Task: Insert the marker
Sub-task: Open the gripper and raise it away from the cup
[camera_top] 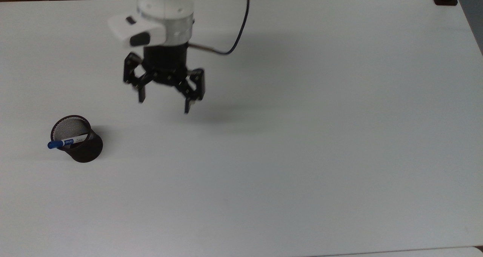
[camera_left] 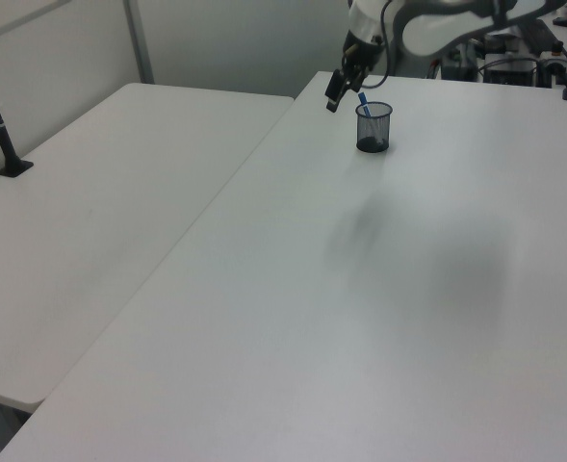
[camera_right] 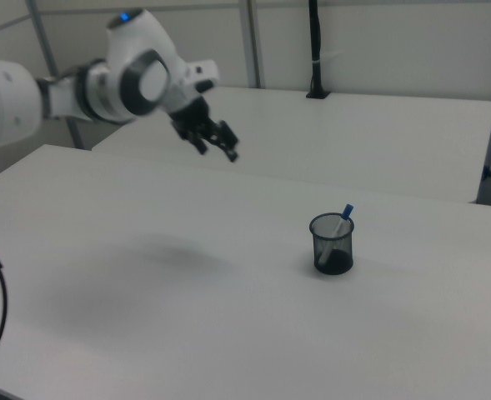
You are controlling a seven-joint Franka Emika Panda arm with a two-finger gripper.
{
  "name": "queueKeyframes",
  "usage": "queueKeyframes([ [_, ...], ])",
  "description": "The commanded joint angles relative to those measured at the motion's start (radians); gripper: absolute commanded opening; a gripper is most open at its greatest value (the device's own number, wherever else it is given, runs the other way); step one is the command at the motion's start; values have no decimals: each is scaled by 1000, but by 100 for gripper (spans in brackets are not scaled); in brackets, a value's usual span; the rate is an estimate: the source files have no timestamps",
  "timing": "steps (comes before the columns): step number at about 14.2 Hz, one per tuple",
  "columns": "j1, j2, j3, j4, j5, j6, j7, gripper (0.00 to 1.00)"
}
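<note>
One marker (camera_top: 68, 141) leans in one mesh cup (camera_top: 83, 151); pincer (camera_top: 164, 103) spread, apparently empty.

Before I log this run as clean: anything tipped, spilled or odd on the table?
Nothing stands out. The cup stands upright on the table, and the marker leans inside it, blue cap over the rim, which is normal for a pen in a cup. The gripper hangs open, clear of both.
</note>
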Motion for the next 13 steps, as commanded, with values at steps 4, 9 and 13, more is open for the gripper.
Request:
queueKeyframes([
  [4, 65, -242, -12, -55, 126, -444, -154, 100],
  [9, 84, -277, -18, -58, 131, -568, -184, 100],
  [13, 84, -270, -20, -54, 135, -586, -185, 100],
])
